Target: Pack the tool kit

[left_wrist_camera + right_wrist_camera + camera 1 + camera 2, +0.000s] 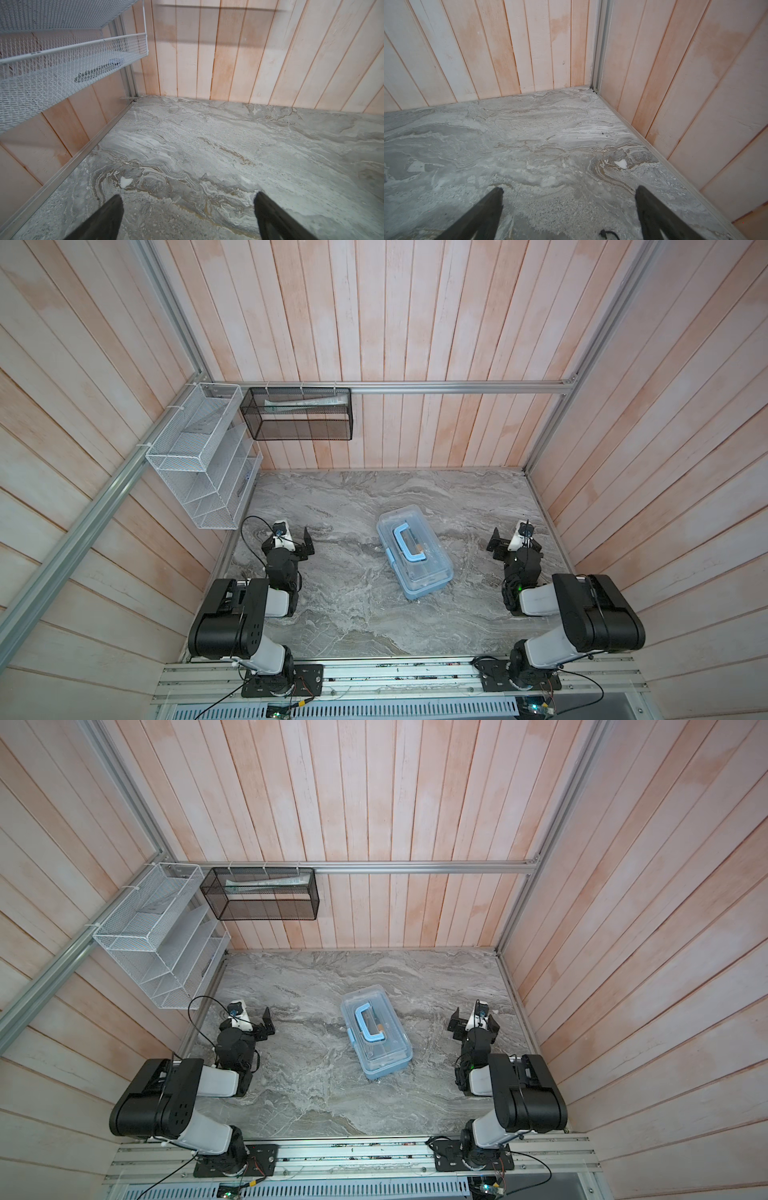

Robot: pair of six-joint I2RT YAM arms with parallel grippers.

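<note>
The tool kit [424, 572] [384, 1050] is a pale-blue case with a clear lid. It sits shut in the middle of the marble table, set at an angle, its blue loop handle [400, 540] lying flat on the lid. My left gripper [291, 537] [251, 1018] rests to its left, open and empty. In the left wrist view the left gripper [188, 197] has only bare marble between its fingers. My right gripper [515, 540] [475, 1020] [568, 191] rests well to the right of the case, also open and empty. Neither wrist view shows the tool kit.
A white wire mesh rack [203, 456] [162, 936] [62, 62] hangs on the left wall above the table's back left corner. A black mesh basket [299, 414] [262, 894] with a pale flat item inside hangs on the back wall. Wooden walls enclose three sides.
</note>
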